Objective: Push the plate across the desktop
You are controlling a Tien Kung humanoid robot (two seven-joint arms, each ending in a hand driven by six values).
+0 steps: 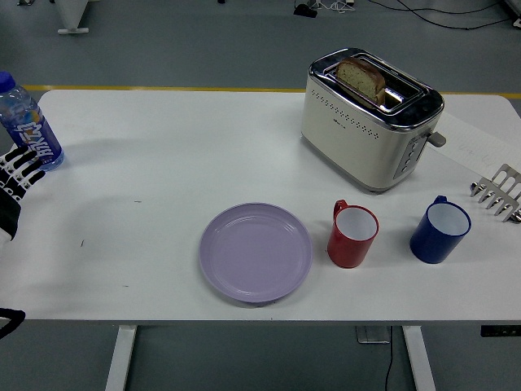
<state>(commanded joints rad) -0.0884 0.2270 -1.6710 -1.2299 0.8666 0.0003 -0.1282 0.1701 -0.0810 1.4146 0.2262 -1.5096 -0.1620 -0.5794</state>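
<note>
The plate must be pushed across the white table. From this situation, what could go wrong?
1. The red mug stands close beside the purple plate on its right; a push that way would likely knock it, then perhaps the blue mug.
2. The plate lies near the table's front edge; a skewed push could slide it off.
3. The left hand, fingers spread, is at the picture's left edge beside the water bottle and could tip it when reaching in.
</note>
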